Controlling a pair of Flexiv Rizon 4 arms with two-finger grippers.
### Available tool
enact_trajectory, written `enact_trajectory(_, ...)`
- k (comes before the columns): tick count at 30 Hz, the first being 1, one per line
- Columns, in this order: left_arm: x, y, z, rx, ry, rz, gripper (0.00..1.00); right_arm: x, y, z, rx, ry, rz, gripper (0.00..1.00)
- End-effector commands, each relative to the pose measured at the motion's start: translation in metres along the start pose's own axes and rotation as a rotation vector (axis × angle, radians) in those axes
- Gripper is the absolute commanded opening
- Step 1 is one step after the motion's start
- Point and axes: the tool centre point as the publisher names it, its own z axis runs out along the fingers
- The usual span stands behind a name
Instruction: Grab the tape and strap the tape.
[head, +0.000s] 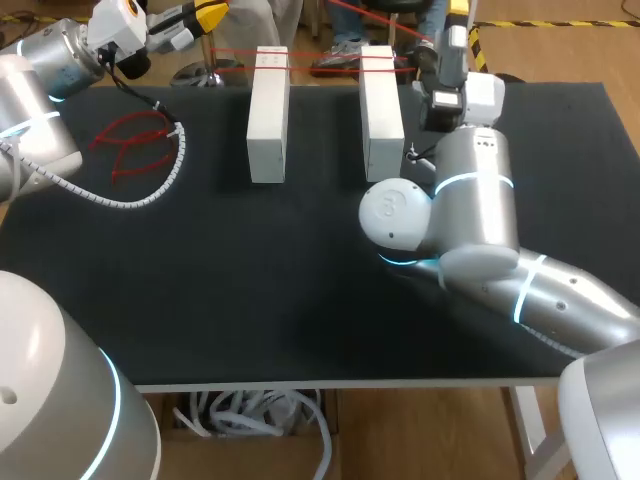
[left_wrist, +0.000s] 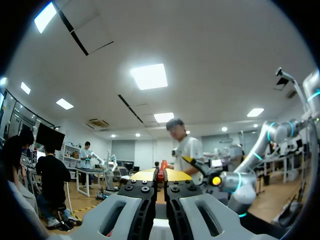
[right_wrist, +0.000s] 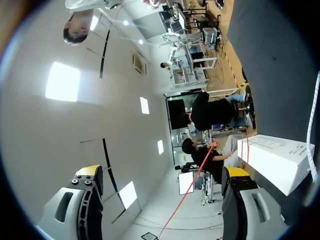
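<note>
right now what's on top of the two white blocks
Red tape stretches across the far ends of the left block and right block. Resting or just above, I cannot tell; the right arm hides its end.

The left arm (head: 40, 75) and right arm (head: 475, 205) were glossy silver with cyan rings. A white coiled cable (head: 150, 195) hung off the left. The grey fingers (left_wrist: 125, 210) had yellow tips.

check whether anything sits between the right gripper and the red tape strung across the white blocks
Nothing visible does: the red tape runs through the gap of the open right gripper, beside a white block.
</note>
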Motion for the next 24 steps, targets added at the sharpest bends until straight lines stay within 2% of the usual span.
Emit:
enact_trajectory(1,0.001,0.000,0.000,0.001,-0.002,0.002,0.00,-0.002,-0.003,0.009,-0.077,0.014,0.009,1.00)
enact_trajectory(9,0.001,0.000,0.000,0.001,-0.002,0.002,0.00,-0.017,0.004,0.020,-0.098,0.016,0.011,1.00)
enact_trajectory(18,0.001,0.000,0.000,0.001,-0.002,0.002,0.00,-0.009,-0.013,0.030,-0.055,0.029,0.051,1.00)
enact_trajectory(24,0.001,0.000,0.000,0.001,-0.002,0.002,0.00,-0.010,-0.017,0.032,-0.041,0.035,0.050,1.00)
